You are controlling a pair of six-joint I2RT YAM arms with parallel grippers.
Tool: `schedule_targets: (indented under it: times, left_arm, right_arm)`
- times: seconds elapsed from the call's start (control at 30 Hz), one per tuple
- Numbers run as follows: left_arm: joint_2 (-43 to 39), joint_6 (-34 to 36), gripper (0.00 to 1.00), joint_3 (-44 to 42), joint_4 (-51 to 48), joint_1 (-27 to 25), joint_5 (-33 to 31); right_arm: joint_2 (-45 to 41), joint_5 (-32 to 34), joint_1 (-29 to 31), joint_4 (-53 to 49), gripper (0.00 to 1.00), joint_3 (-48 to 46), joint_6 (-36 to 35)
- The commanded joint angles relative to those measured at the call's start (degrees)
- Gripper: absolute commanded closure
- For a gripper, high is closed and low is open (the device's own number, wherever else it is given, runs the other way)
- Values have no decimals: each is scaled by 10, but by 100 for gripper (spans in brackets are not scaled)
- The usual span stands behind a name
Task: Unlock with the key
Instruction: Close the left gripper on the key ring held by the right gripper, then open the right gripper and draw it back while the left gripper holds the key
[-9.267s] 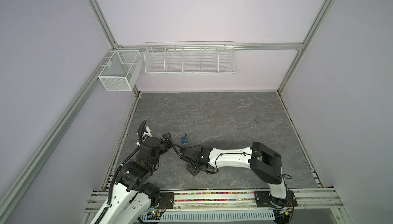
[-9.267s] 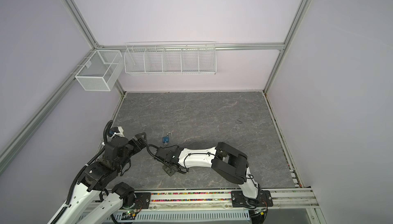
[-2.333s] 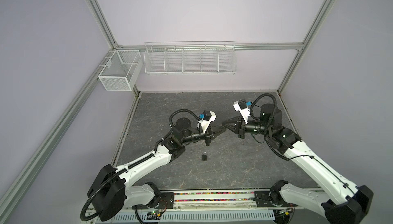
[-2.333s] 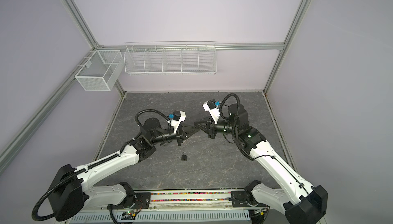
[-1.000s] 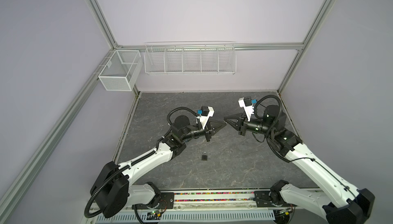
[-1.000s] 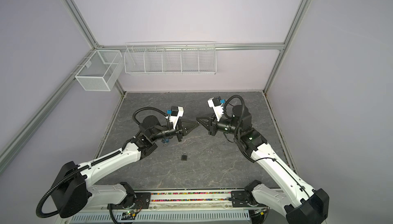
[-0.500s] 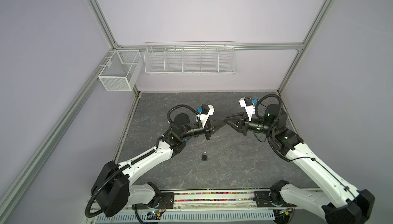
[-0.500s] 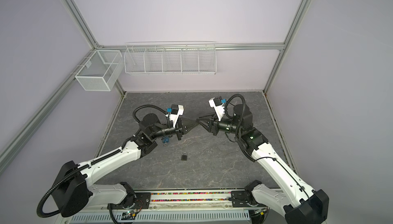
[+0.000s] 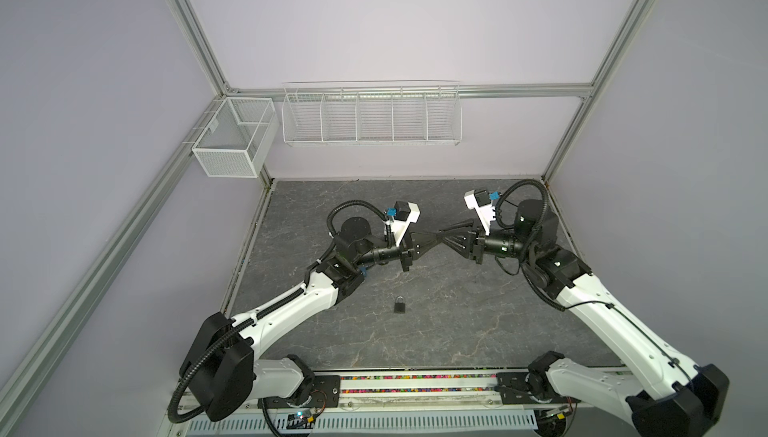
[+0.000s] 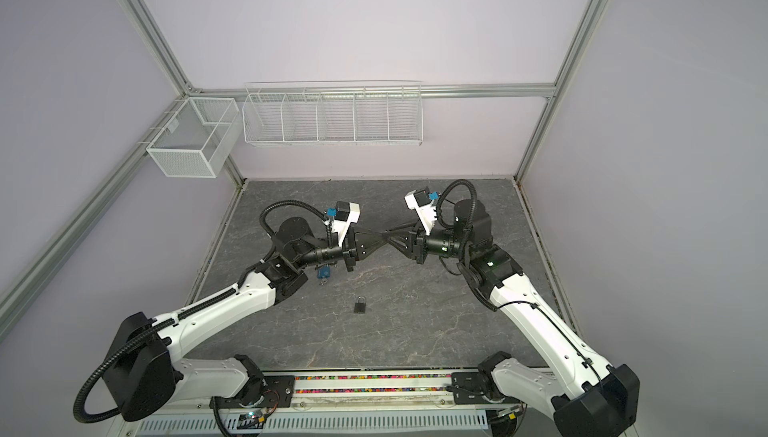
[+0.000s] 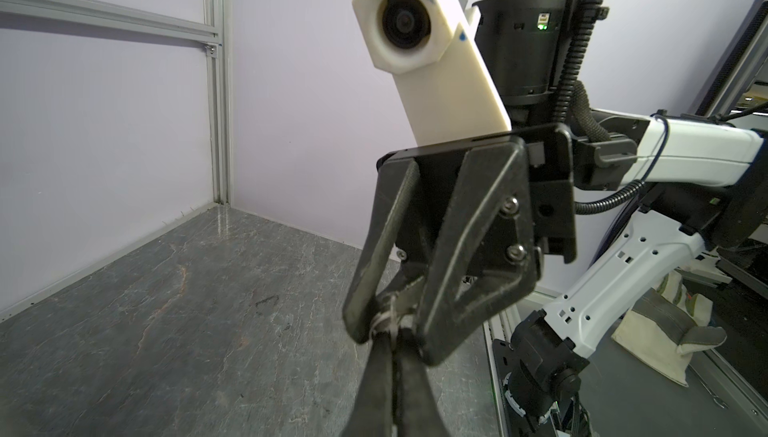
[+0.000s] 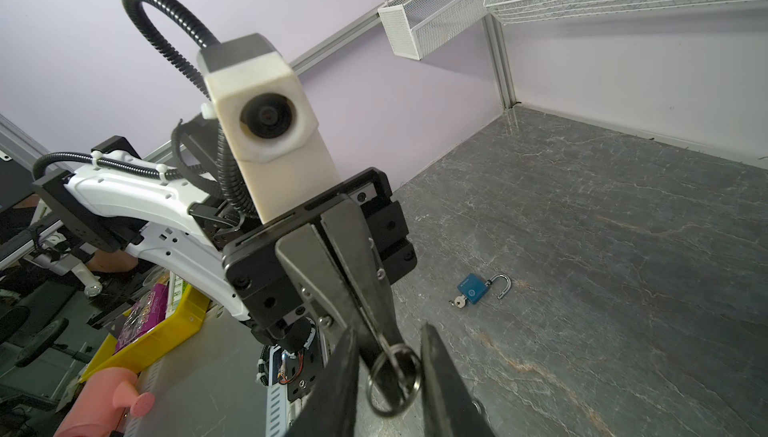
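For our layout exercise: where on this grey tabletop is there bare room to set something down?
Free: the strip along the rear wall; the front stretch between small black padlock and front rail. Crowded: mid-table, where left gripper and right gripper meet; the open blue padlock by the left arm.

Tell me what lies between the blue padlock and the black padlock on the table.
Nothing: in a top view the grey table between the blue padlock and the black padlock is bare.
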Motion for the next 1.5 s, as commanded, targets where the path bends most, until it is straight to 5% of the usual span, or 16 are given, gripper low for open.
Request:
schedule_targets:
  times: [0.0, 0.6, 1.03, 1.47]
  left_arm:
    - [2, 12, 100, 18, 5, -2, 15]
    - [5, 11, 100, 31, 7, -2, 16]
    - [10, 4, 100, 32, 6, -2, 4]
    - [13, 0, 77, 25, 9, 2, -4]
  right_arm:
    - [5, -13, 0, -1, 75, 11, -12]
    - [19, -25, -8, 9, 93, 1, -12]
    - [15, -7, -11, 59, 94, -15, 33]
    - [15, 9, -12, 79, 93, -18, 57]
